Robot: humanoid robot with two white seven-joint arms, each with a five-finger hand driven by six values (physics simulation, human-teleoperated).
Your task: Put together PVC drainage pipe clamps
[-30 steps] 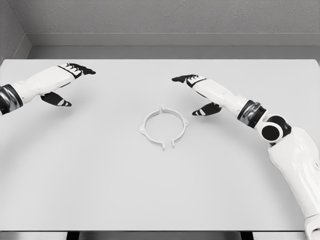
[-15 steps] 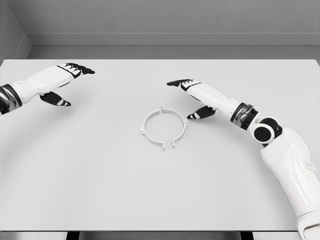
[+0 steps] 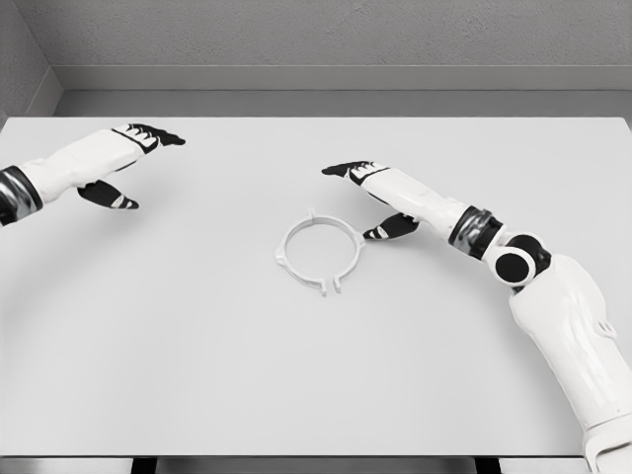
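So the clamp ring (image 3: 319, 251) is lying flat near the middle of the tabletop (image 3: 197, 375), and my right hand (image 3: 370, 197) is hovering just beside its upper-right edge, fingers spread, holding nothing. From that hand the ring sits down and to the left. My left hand (image 3: 118, 163) is well apart at the far left, also open, so I'd say right is the one to use.

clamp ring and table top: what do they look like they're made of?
Clamp ring: looks like white moulded plastic, plausibly PVC; thin, uniform band with small tabs at the rim, matte with no glints. Table: plain pale grey matte slab, no grain or reflections, perhaps laminate or painted board. As a simulator render, neither can be settled.
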